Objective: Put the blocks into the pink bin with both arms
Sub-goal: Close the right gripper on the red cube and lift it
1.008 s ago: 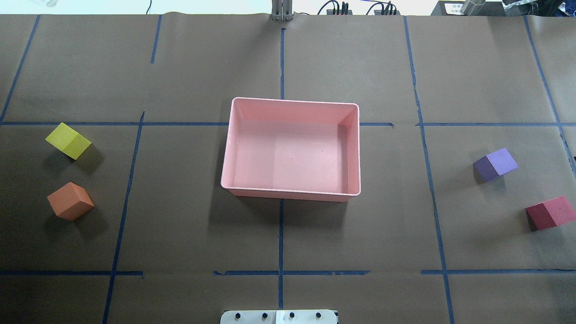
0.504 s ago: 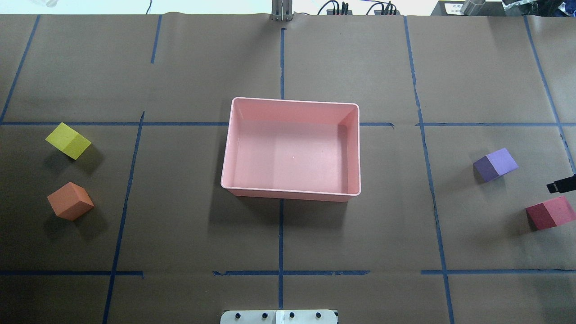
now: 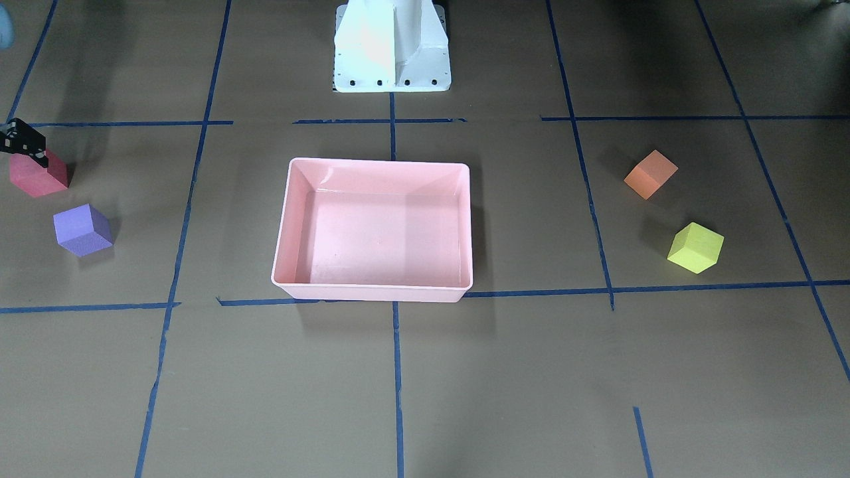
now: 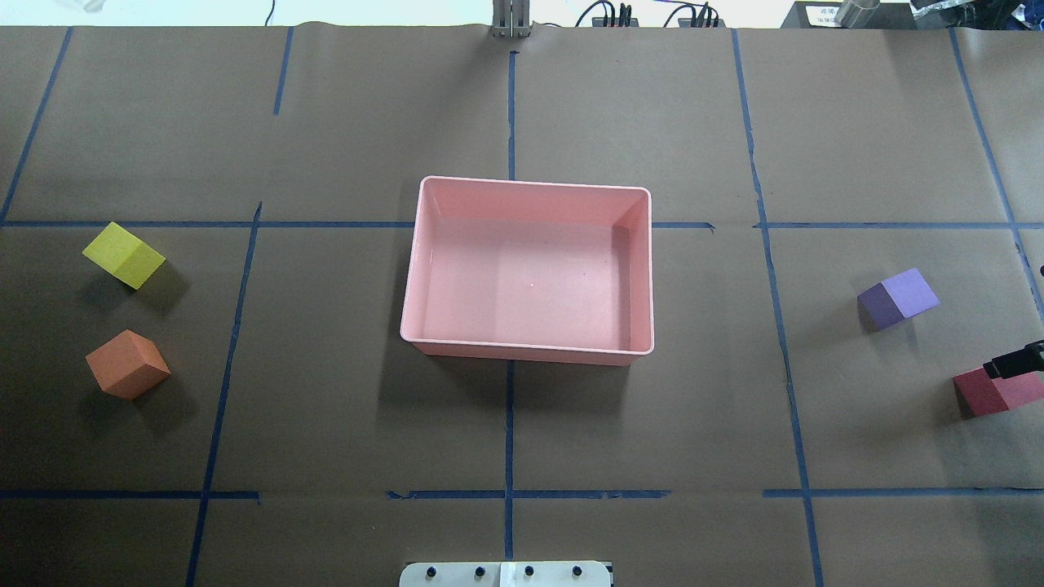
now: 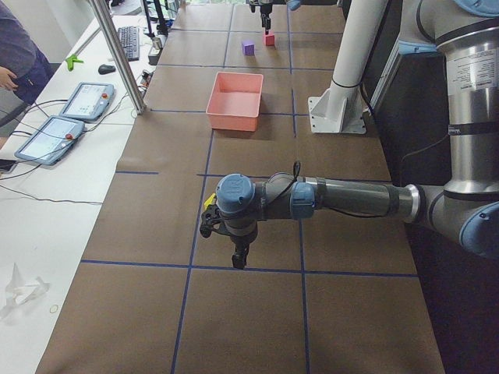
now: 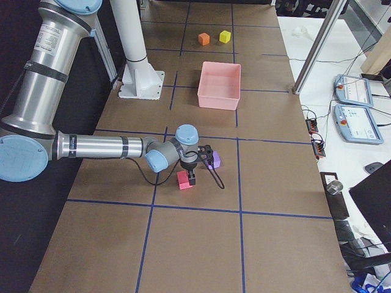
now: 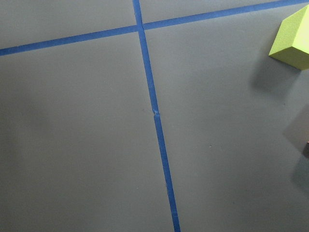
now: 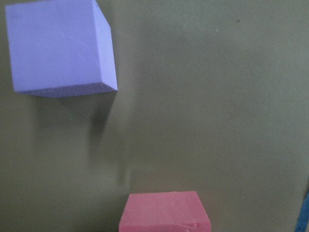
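Note:
The pink bin (image 4: 522, 352) stands mid-table with nothing in it. The yellow-green block (image 4: 124, 255) and orange block (image 4: 128, 364) lie to its left. The purple block (image 4: 897, 298) and red block (image 4: 999, 391) lie to its right. My right gripper (image 4: 1015, 364) pokes in at the right edge, just over the red block's far top edge; only part of it shows, so I cannot tell its state. Its wrist view shows the red block (image 8: 164, 212) below and the purple block (image 8: 58, 46) upper left. My left gripper (image 5: 238, 255) shows only in the exterior left view, beside the yellow-green block (image 7: 292, 38); I cannot tell its state.
Blue tape lines grid the brown table cover. The white pedestal base (image 3: 392, 50) stands at the robot's side of the bin (image 3: 372, 292). Tablets and cables lie on the operators' bench (image 5: 70, 117) beyond the far table edge.
My right gripper has come into the overhead view from the right edge and moved toward the robot, now overlapping the red block. The blocks and the bin have not moved.

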Available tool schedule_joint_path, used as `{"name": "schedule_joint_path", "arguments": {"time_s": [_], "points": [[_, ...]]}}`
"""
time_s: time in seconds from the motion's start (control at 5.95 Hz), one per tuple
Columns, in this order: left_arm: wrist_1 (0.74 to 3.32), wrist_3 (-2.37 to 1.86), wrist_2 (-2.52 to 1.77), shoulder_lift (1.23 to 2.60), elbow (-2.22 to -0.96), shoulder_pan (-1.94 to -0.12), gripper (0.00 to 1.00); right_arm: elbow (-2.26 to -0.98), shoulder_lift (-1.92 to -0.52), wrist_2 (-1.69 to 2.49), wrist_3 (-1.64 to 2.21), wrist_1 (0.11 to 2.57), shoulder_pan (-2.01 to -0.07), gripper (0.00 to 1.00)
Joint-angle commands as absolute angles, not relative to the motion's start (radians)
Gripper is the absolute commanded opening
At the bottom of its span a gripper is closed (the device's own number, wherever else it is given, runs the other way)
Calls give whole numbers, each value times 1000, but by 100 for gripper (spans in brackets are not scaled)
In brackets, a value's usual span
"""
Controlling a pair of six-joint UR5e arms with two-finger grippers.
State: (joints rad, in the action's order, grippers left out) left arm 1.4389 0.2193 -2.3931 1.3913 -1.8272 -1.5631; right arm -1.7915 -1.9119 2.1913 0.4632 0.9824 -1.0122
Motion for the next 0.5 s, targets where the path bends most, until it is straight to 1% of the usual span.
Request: {"name": "schedule_joint_path", "arguments": {"time_s": [0.0, 0.34], "points": [[1439, 219, -2395, 1391, -1829, -1563, 100, -1763, -1911, 2181, 462, 983, -974, 99], [1439, 219, -2395, 1391, -1832, -1563, 100, -1763, -1911, 2181, 462, 983, -959, 99]]}}
